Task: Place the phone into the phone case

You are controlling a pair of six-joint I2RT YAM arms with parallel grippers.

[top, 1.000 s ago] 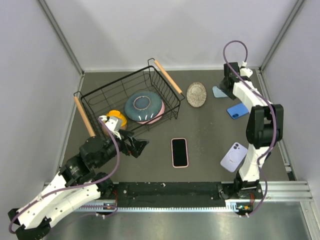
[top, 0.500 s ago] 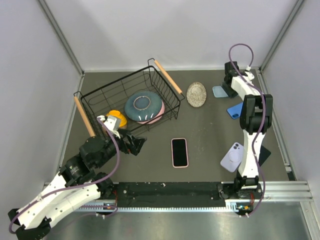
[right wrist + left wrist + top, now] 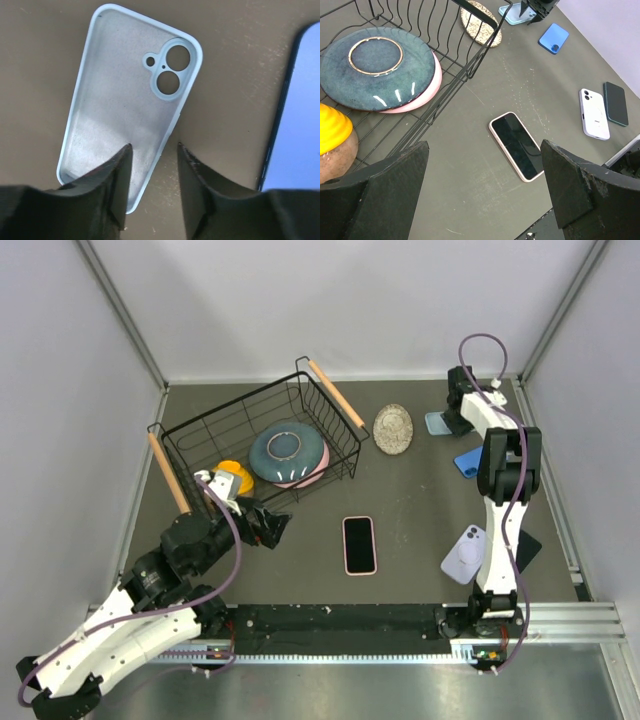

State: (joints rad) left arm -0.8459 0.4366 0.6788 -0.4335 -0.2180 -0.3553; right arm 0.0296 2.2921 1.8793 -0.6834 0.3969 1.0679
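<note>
Right pincer (image 3: 154, 150) points down at the far right of the desk (image 3: 420, 495). Its jaws are part-way apart and straddle one long rim of the phone case (image 3: 130, 95), near the end away from the camera cut-out. One finger (image 3: 107, 185) overlaps the case's inside and the other stands over bare desk. Neither visibly presses on the rim, so nothing is clamped. The phone case is pale blue and lies flat with its hollow side up. A blue phone (image 3: 295, 125) lies just beside it without touching.

The left pincer (image 3: 485, 145) hangs at the near left, spread wide and holding nothing, just beside the near side of a black wire basket (image 3: 340, 445).

The phone (image 3: 359, 544) lies flat with its dark screen up and a pink rim around it. It sits near the middle of the desk toward the near edge, between the two arms and well apart from the phone case.

Inside the basket a teal plate (image 3: 288, 450) rests on a pink plate (image 3: 432, 87), and a yellow object (image 3: 232, 473) sits in the near-left corner. A speckled oval disc (image 3: 393, 428) lies on the desk between the basket and the phone case. Near the right arm's base a lilac handset (image 3: 465, 553) lies back up. A dark handset (image 3: 616, 103) lies just beside it, and from above the arm partly hides it.
</note>
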